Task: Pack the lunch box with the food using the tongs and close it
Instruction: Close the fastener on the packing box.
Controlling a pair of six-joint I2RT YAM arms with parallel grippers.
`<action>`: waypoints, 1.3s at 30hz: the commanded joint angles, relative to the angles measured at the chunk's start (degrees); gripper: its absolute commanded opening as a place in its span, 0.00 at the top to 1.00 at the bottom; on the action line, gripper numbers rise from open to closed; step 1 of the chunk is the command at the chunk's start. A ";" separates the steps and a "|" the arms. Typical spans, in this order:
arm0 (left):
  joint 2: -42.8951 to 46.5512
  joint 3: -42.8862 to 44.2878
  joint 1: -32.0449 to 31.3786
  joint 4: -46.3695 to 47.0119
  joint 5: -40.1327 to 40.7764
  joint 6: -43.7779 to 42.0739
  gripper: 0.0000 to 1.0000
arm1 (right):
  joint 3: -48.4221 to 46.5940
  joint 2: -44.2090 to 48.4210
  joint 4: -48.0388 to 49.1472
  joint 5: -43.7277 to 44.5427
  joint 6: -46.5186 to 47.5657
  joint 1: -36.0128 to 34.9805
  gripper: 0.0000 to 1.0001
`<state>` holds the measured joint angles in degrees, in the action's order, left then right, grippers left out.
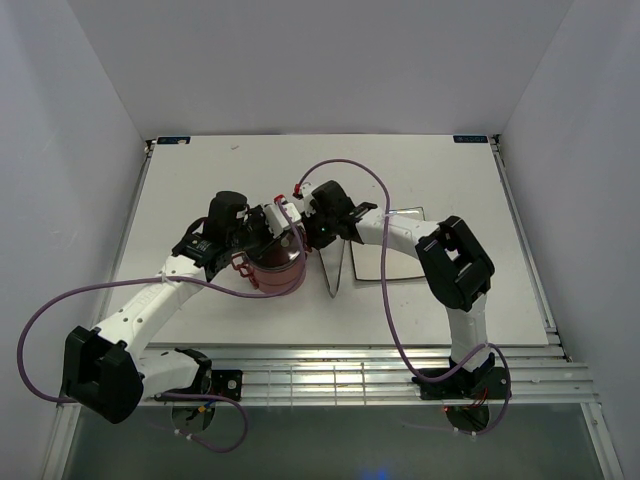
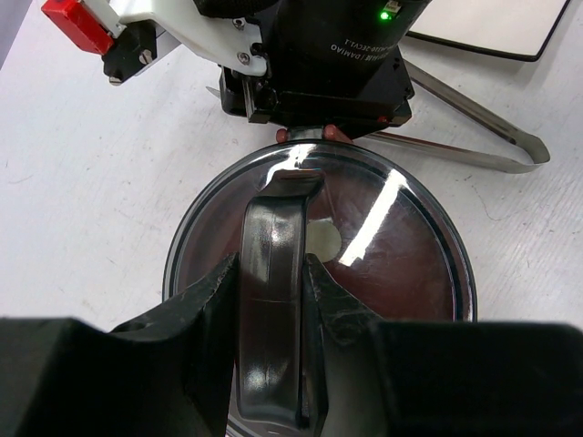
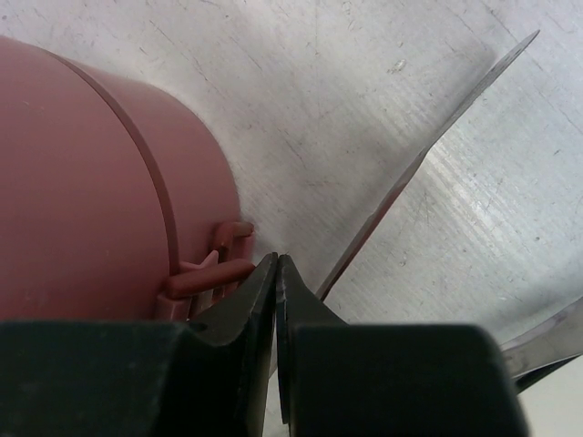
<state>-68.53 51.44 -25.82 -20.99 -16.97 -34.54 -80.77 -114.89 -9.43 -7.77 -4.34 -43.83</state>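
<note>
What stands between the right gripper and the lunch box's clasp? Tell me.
Nothing visible does. The right gripper, shut, sits right beside the red clasp on the wall of the lunch box. The tongs lie on the table off to the side, not between them.

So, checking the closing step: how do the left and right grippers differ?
The left gripper clamps the handle of the lunch box; the right gripper is shut on nothing. The left sits above it, the right at its side by a red clasp. Both are at the lunch box.
</note>
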 commanded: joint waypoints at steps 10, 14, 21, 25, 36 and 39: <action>-4.33 -4.16 2.71 -13.02 3.53 -1.23 1.00 | -1.58 1.42 -1.20 -3.40 -0.93 -0.73 0.92; -4.77 -3.89 2.80 -13.28 3.00 -1.23 1.00 | -0.79 3.79 -4.62 2.48 -2.08 1.90 0.92; -5.12 -3.63 2.97 -13.28 2.91 -1.40 1.00 | -1.22 5.30 -6.30 4.69 -1.73 2.00 0.92; -5.12 -3.89 2.97 -13.11 2.82 -1.67 1.00 | -5.44 2.40 -7.79 3.82 0.11 -0.02 0.92; -6.17 -3.45 3.41 -12.40 1.50 -2.02 1.00 | -4.75 0.72 -3.14 -10.95 -2.60 -3.28 0.92; -5.74 -4.06 3.50 -12.40 1.50 -2.28 1.00 | -4.13 1.68 -3.05 -8.42 -3.04 -1.79 0.92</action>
<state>-69.34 52.01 -23.03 -21.37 -19.09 -36.40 -85.21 -113.84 -13.96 -10.68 -5.52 -44.88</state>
